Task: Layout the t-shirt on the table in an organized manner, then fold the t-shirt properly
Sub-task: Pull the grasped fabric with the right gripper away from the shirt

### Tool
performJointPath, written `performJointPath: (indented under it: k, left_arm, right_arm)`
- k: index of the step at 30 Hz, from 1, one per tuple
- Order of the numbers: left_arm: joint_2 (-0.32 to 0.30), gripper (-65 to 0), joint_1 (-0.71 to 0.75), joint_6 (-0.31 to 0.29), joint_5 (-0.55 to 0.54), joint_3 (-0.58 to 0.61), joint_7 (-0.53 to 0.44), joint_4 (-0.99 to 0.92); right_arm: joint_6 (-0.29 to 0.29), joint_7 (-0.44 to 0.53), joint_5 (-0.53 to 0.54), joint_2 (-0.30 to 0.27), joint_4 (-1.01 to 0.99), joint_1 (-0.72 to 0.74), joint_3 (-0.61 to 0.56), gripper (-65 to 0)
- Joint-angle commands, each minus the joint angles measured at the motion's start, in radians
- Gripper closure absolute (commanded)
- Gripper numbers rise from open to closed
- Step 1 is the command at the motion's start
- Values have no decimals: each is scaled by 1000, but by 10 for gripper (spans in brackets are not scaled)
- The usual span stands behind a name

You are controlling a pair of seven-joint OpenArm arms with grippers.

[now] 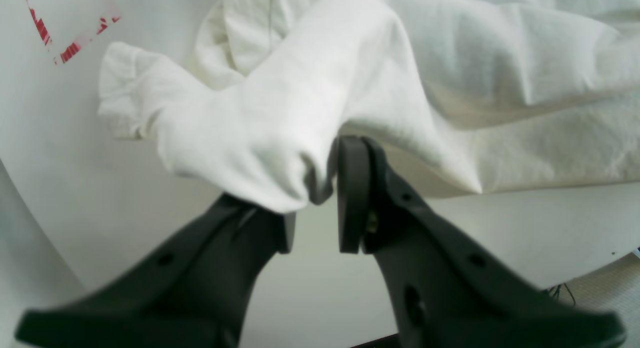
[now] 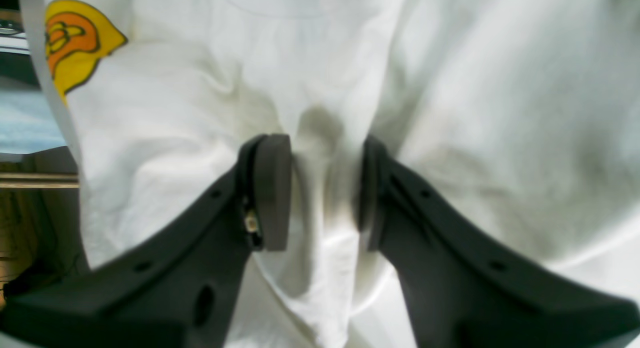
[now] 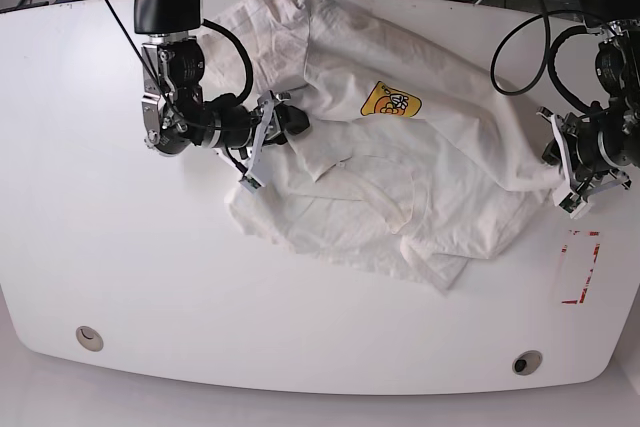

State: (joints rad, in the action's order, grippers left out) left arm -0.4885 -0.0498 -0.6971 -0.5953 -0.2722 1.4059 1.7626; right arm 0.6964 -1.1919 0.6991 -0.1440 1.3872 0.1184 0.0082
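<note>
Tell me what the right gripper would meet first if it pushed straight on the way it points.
More of the t-shirt. The right gripper already has a bunched fold of it between its pads, and white cloth fills the view ahead. What lies under that cloth cannot be seen.

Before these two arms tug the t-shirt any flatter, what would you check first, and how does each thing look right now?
1. Left hand holds cloth: ok, a fold of the t-shirt is pinched between its fingers.
2. Right hand holds cloth: cannot tell, fabric sits between the fingers, but the grip is not clearly tight.
3. T-shirt lies flat: not ok, it is crumpled and folded over itself.
4. T-shirt is on the table: ok in the base view.
5. Yellow patch faces up: ok.
</note>
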Motion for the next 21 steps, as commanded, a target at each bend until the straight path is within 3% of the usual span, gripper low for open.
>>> performJointPath:
  k: [1,5,10,21]
  left_arm:
    - [-19,-122,-15,-1,-5,-5,-10,16]
    - [-19,-122,-15,-1,-5,-5,-10,16]
    - [-19,-122,-15,-1,-5,-5,-10,16]
    - [-19,-122,-18,-1,-10,-5,-10,20]
  right_arm:
    - [2,5,20,-6,59,19,2,-130]
    - [2,0,20,-6,103,19,0,0]
    - [2,-46,20,-6,157,23,0,0]
    - [2,-52,20,-6,289,25,6,0]
